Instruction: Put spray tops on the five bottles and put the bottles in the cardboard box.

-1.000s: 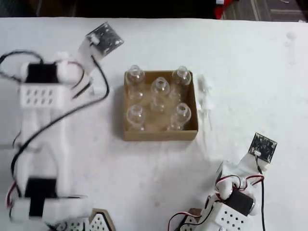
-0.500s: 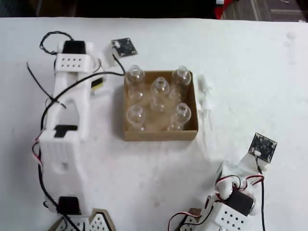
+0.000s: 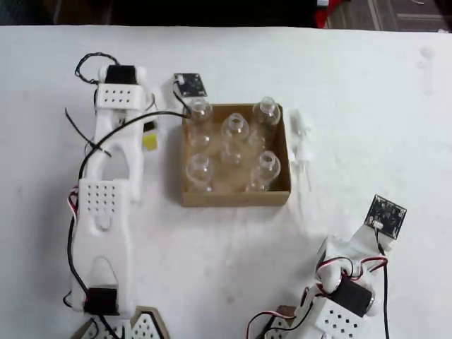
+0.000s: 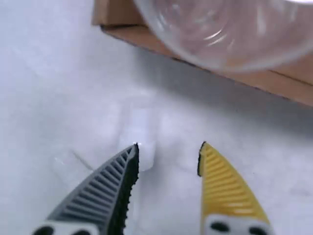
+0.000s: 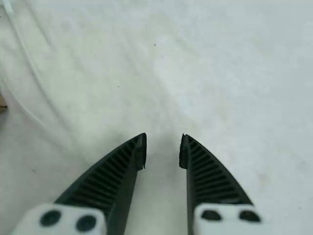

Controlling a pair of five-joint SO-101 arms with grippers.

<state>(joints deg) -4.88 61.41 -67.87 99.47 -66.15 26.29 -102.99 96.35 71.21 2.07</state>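
Observation:
The cardboard box (image 3: 286, 176) stands mid-table with several clear bottles (image 3: 234, 130) upright inside, none wearing a spray top. My left gripper (image 3: 149, 134) (image 4: 168, 156) hangs open just outside the box's left wall, near its far corner. A white spray top (image 4: 139, 139) lies on the table between its grey and yellow fingers. The box edge (image 4: 274, 85) and one bottle (image 4: 230, 34) sit close ahead. My right gripper (image 5: 162, 152) is open over bare table at the near right. More white spray tops (image 3: 301, 138) lie right of the box.
The left arm (image 3: 106, 212) stretches along the table's left side with loose cables. The right arm's base (image 3: 339, 296) sits at the near right corner. Thin dip tubes (image 5: 19, 44) lie near the right gripper. White table surrounds the box.
The left arm swung from the far left toward the box and lowered, bringing its gripper beside the box's left wall. The right arm, box and bottles stayed still.

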